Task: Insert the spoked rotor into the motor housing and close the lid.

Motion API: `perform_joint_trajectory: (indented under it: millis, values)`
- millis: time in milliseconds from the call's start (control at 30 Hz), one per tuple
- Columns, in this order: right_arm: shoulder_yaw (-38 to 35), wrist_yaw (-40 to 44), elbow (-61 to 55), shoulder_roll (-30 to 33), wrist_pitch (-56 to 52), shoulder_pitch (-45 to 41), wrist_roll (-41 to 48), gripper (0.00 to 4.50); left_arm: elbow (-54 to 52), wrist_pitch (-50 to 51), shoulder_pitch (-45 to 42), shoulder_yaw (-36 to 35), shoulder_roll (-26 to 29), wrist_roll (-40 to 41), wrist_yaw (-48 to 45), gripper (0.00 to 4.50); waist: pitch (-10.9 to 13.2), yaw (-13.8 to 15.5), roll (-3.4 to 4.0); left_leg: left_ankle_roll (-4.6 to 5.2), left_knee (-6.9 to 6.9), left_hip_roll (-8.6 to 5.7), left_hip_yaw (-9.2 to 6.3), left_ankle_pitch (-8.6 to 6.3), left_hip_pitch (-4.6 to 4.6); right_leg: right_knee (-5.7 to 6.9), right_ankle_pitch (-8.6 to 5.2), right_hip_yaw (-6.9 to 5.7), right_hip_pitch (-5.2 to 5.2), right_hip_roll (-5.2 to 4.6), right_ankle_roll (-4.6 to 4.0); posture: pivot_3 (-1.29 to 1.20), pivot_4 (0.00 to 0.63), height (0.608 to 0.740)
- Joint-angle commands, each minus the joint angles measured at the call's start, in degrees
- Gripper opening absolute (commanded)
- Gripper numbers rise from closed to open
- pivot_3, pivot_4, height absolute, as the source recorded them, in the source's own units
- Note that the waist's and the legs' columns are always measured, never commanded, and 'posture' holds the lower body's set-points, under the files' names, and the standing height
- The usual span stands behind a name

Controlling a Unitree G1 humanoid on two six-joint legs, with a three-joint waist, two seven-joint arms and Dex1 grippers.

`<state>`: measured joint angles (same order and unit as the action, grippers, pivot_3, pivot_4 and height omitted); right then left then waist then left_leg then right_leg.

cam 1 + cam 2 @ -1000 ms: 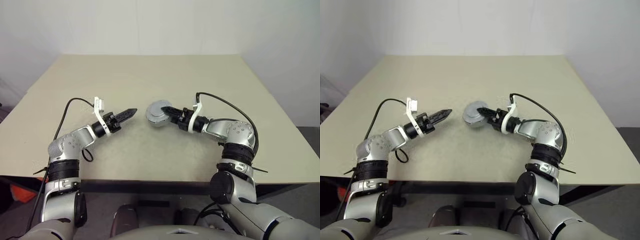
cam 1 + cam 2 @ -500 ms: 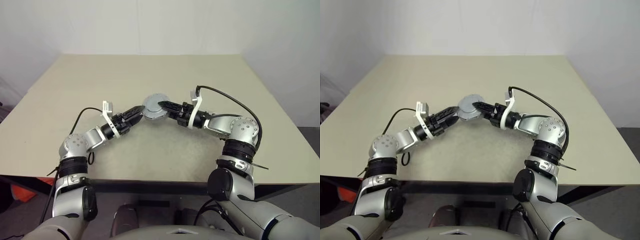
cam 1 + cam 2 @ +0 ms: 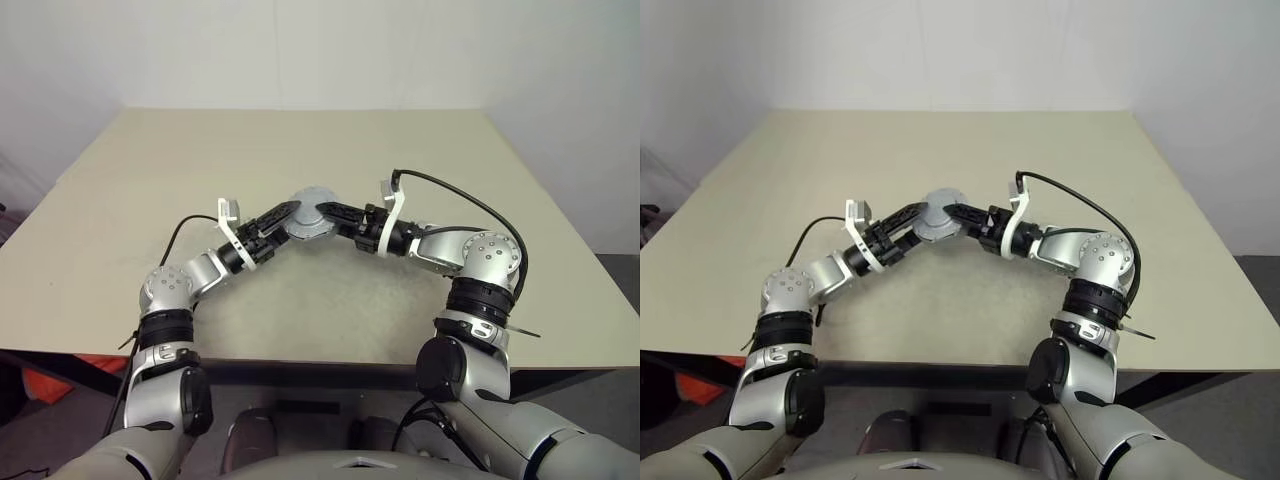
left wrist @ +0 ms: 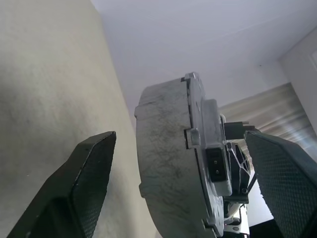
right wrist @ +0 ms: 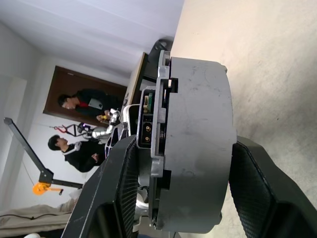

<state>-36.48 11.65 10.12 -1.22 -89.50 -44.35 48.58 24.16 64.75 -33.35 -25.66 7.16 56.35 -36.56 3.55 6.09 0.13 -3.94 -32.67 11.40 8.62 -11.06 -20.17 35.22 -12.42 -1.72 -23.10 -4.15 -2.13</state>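
Motor housing (image 3: 312, 213), closed grey round casing, is held above the beige table (image 3: 300, 150) near its middle, between the two arms. Right gripper (image 3: 327, 212) is clamped on the housing, one black finger on each flat face, as the right wrist view shows. Left gripper (image 3: 287, 213) stands spread wide around the same housing, its fingers (image 4: 89, 173) clear of the casing on both sides and gripping nothing.

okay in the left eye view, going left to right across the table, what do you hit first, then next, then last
left gripper → round grey motor assembly, held up between the two grippers → right gripper, with its black cable arching further right.
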Motion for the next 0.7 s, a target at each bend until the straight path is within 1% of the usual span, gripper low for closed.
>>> perform_joint_trajectory:
  millis: [33, 167, 200, 267, 400, 433, 700]
  values:
    - [0.13, 0.99, -3.81, -0.03, -0.14, -1.34, 3.27, 2.25, 0.1, -1.1, -1.5, 0.6, -0.85, 0.59, -0.33, 4.37, 0.0, 0.01, 0.0, 0.0, 0.0, 0.0, 0.0, 0.0, 0.0, 0.0, 0.02, 0.0, 0.0, 0.0, 0.03, 0.0, 0.0, 0.74]
    - [0.17, 0.96, -4.05, -0.09, -0.18, -1.33, 3.15, 2.25, 0.23, -1.61, -1.6, 0.9, -1.24, 0.51, -0.04, 4.37, 0.0, 0.02, 0.0, 0.0, 0.0, 0.0, 0.0, 0.0, -0.01, -0.01, 0.07, 0.0, 0.0, 0.0, 0.12, 0.0, 0.0, 0.74]
    - [0.17, 0.94, -4.07, -0.13, -0.12, -1.33, 3.08, 2.25, 0.32, -1.9, -1.6, 0.96, -1.2, 0.32, 0.21, 4.21, 0.0, 0.02, 0.0, 0.0, 0.0, 0.0, 0.0, 0.0, 0.0, 0.0, 0.07, 0.0, 0.0, 0.0, 0.12, 0.0, 0.0, 0.74]
    - [0.13, 0.73, -4.01, -0.22, 0.15, -1.36, 2.88, 2.25, 0.78, -2.55, -1.53, 0.85, -0.95, 0.06, 0.5, 3.8, 0.0, 0.03, 0.0, 0.0, 0.0, 0.0, 0.0, 0.0, 0.0, -0.01, 0.08, 0.0, 0.0, 0.0, 0.13, 0.0, 0.0, 0.74]
    - [0.23, 0.42, -3.79, -0.24, 0.72, -1.4, 2.7, 2.25, 0.9, -2.9, -1.34, 1.04, -0.52, -0.11, 0.64, 2.46, 0.0, 0.01, 0.0, 0.0, 0.0, -0.01, 0.0, 0.0, -0.01, -0.01, 0.08, 0.0, 0.0, 0.0, 0.14, 0.0, 0.0, 0.74]
    - [0.3, 0.4, -3.78, -0.26, 0.84, -1.39, 2.66, 2.25, 0.87, -2.92, -1.31, 1.13, -0.42, -0.2, 0.7, 2.36, 0.0, 0.03, 0.0, 0.0, 0.0, -0.01, 0.0, 0.0, -0.01, -0.01, 0.08, 0.0, 0.0, 0.0, 0.14, 0.0, 0.0, 0.74]
    - [1.34, 0.6, -3.7, -0.24, 1.97, -1.14, 2.16, 2.25, 0.53, -3.02, -1.24, 1.33, 0.14, -0.23, 0.83, 2.36, 0.0, 0.04, 0.0, 0.0, 0.0, -0.01, -0.01, 0.0, -0.01, -0.01, 0.09, 0.0, 0.0, 0.0, 0.15, 0.0, 0.0, 0.74]
